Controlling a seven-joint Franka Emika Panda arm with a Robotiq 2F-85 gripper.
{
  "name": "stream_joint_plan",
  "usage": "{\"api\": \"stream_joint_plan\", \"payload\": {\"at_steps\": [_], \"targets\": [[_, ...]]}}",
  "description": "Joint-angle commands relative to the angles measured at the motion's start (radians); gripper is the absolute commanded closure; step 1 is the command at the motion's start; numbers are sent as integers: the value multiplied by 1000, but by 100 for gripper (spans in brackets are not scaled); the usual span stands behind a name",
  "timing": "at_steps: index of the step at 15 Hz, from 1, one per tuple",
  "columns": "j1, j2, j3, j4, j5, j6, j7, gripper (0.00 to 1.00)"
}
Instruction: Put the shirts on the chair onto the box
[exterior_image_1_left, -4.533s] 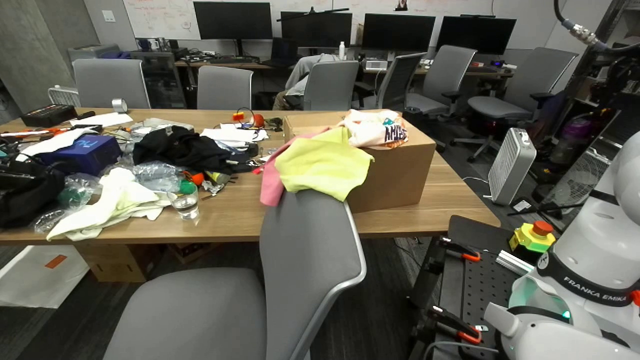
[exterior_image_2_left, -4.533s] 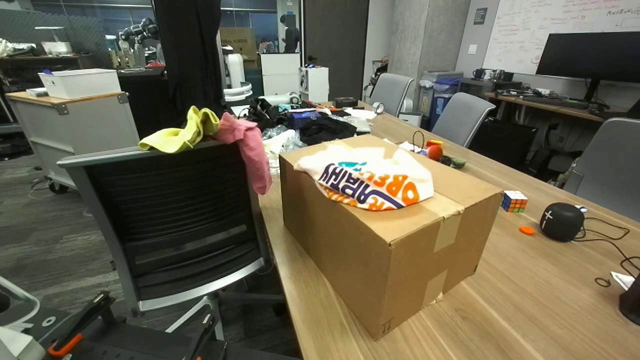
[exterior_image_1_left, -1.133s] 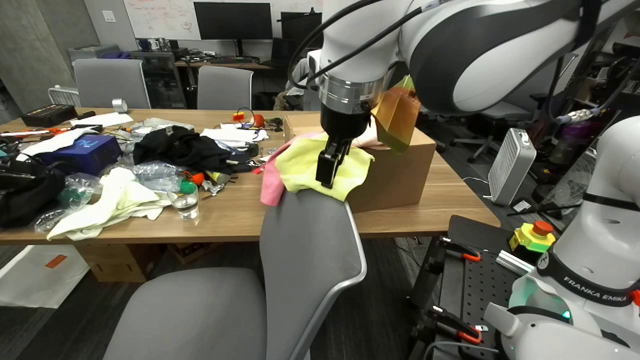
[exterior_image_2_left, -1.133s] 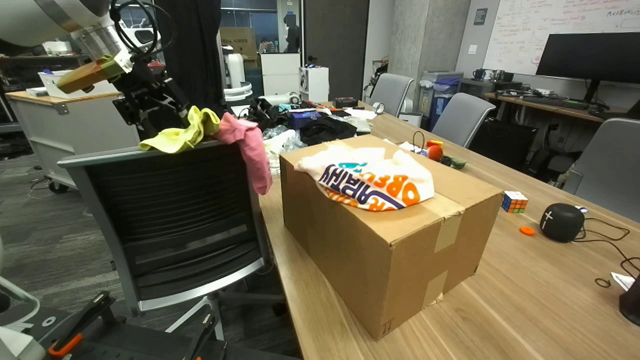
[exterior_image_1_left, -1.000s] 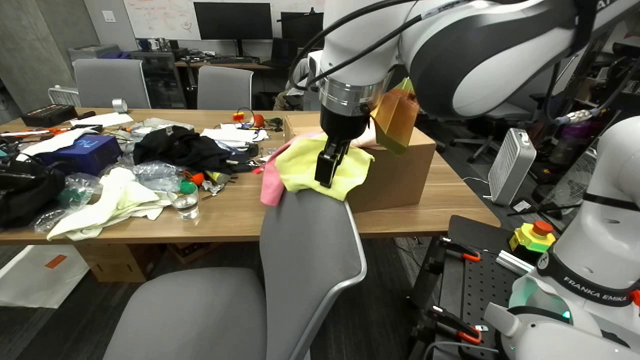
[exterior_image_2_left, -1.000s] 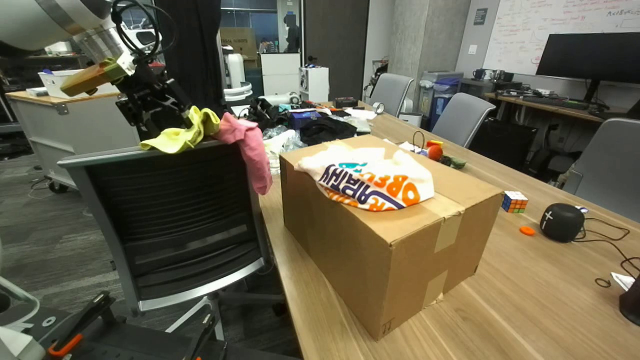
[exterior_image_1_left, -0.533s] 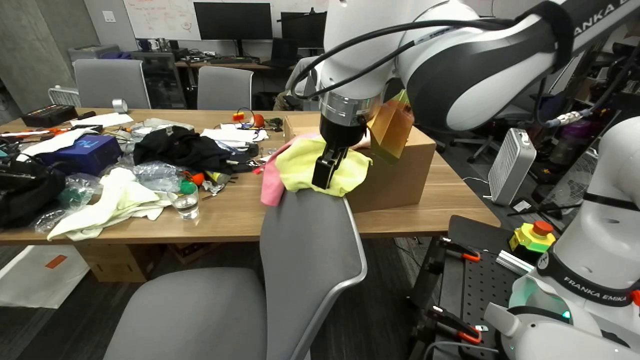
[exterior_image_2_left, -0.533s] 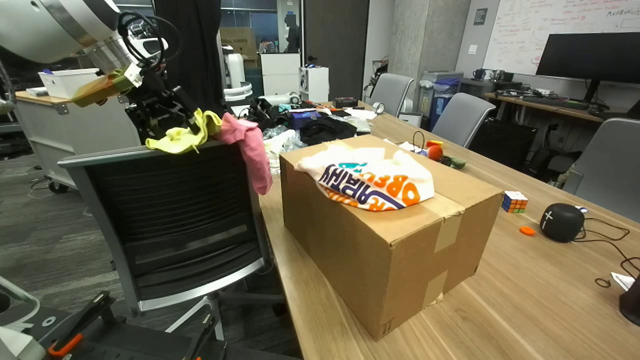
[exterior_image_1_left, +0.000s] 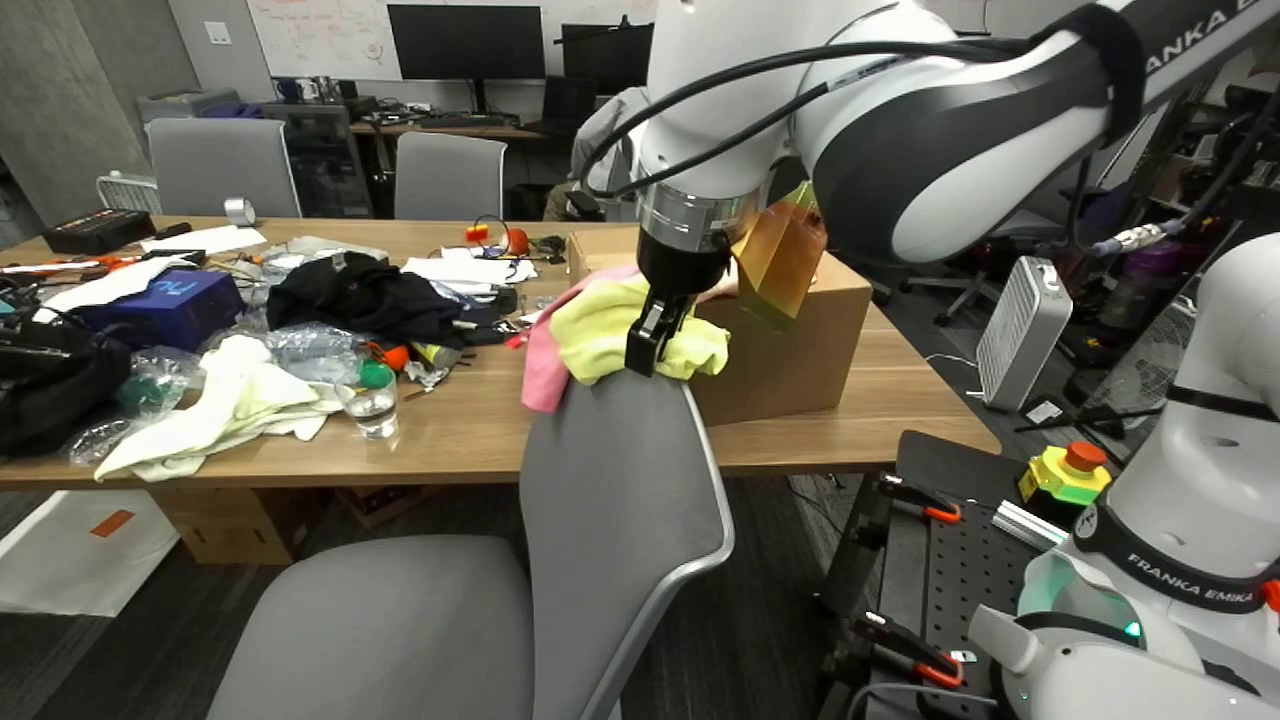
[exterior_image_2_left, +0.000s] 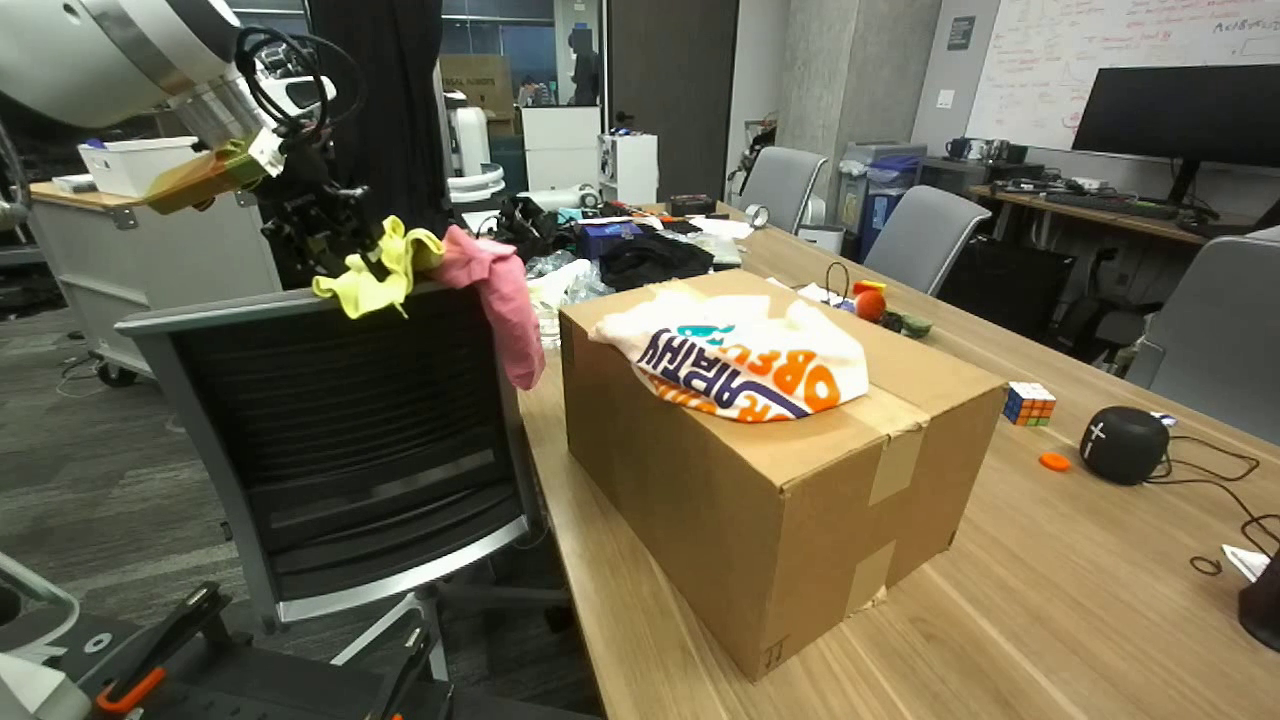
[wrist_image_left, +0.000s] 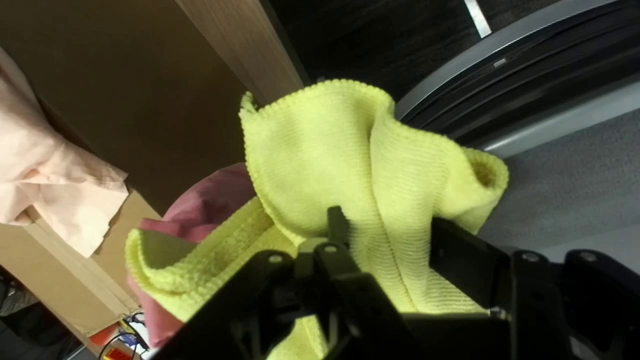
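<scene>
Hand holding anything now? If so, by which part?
Can't be told for sure: the hand straddles a bunched fold of the yellow-green shirt, but whether it actually grips that fold doesn't show.

The yellow-green shirt (wrist_image_left: 320, 160) and pink shirt (exterior_image_2_left: 505, 320) are plain; the cream shirt (exterior_image_2_left: 750, 355) bears orange and navy lettering and a teal mark. The box (exterior_image_2_left: 680, 490) is brown with paler tape (exterior_image_2_left: 895, 465), the desk (exterior_image_2_left: 1080, 600) wood-grained tan, the chair (exterior_image_1_left: 630, 480) grey, black behind.

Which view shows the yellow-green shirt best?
Wrist view: the yellow-green shirt fills the middle, ribbed weave and edge stitching clear, though the end effector hides part. Both exterior views show it small, bunched over the chair back, stitching indistinct.
</scene>
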Motion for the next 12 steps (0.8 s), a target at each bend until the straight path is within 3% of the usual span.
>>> {"api": "stream_joint_plan", "payload": {"at_steps": [1,3,9,12], "targets": [[7,-27,-11,-1,-1,28,-5,86],[19,-57,-10,11,26,24,-35,99],[75,-149,0,130,172,-13,-159,97],[63,-171,13,250,197,-34,-151,97]]}}
